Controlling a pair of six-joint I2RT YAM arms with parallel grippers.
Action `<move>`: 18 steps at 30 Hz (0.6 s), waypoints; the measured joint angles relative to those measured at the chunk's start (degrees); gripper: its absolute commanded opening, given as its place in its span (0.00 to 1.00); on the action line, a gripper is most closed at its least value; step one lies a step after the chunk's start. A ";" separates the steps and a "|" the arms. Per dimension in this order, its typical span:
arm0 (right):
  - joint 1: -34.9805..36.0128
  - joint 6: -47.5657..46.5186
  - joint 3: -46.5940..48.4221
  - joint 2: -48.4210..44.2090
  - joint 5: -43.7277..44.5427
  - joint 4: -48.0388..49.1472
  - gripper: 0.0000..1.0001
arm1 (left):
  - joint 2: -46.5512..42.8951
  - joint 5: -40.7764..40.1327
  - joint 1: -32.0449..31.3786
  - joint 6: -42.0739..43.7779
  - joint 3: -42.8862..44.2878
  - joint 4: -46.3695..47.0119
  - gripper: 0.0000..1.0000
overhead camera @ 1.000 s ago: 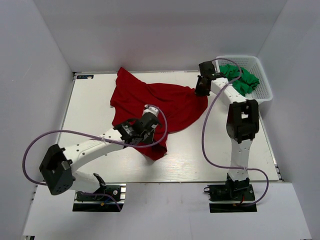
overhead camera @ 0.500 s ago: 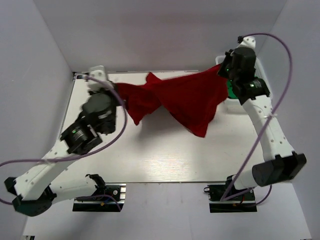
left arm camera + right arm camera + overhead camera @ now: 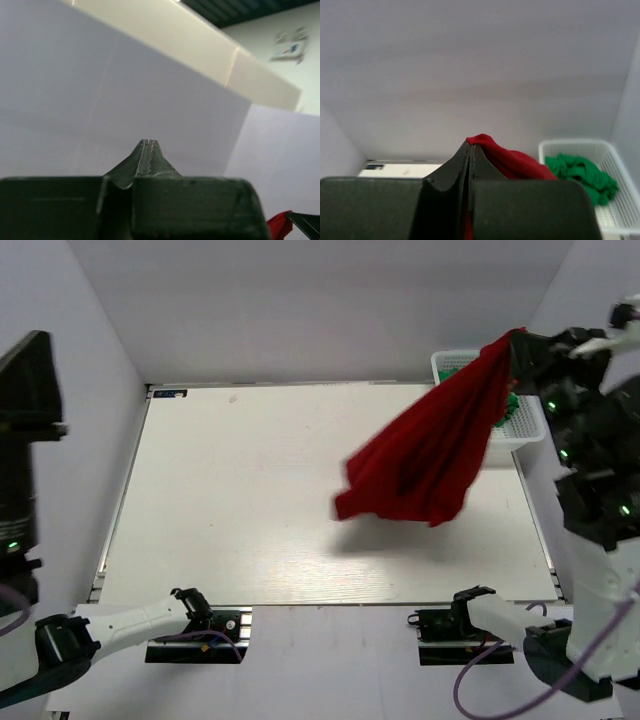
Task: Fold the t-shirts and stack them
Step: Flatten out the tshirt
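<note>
Your right pincer (image 3: 470, 150) clamps red t-shirt (image 3: 430, 455), dangling at 3 o'clock; left pincer (image 3: 148, 149) closed, empty. Spread it flat on the worktop (image 3: 230, 490) first

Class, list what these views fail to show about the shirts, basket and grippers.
Green t-shirts: number unclear; bunched in right wrist view, mostly covered by the red t-shirt in top view.
Red t-shirt's lower part: right wrist view, behind the right gripper.
Left gripper: body cut off at top view's left edge.
Basket: cut by right wrist view's edge.
</note>
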 measured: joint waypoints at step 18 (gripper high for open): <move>0.79 8.57 6.64 13.51 -49.31 3.85 0.00 | 3.21 0.07 0.02 -1.31 -15.26 -0.11 0.00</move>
